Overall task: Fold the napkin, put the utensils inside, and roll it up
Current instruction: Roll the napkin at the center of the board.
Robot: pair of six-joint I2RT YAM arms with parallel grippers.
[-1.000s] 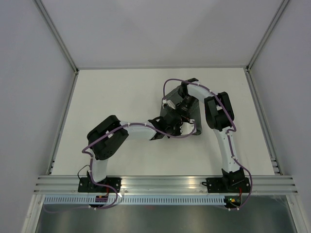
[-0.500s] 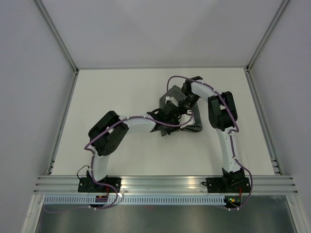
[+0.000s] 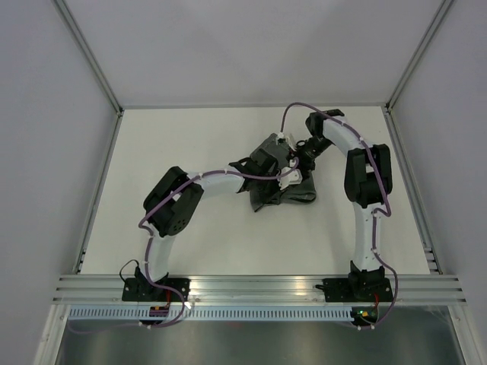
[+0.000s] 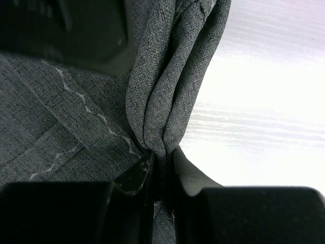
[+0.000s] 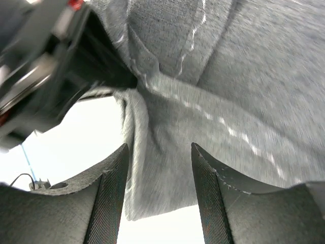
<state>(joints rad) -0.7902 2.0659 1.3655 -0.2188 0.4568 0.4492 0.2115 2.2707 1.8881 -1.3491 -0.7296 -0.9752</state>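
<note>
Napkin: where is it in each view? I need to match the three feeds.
Top external: napkin bunched just right of centre.
Left wrist: fills left and top, its folds pinched in the left gripper.
Right wrist: covers top and right, drooping between the right gripper's spread fingers.
Shared landmark: the white table.

Even overhead light; blurred wrist close-ups

The white surface [image 3: 190, 144] bears the dark grey napkin [image 3: 295, 190], bunched into thick folds, right of centre and towards the far side. Its near edge lies on the surface; whether the rest touches cannot be told.
</note>
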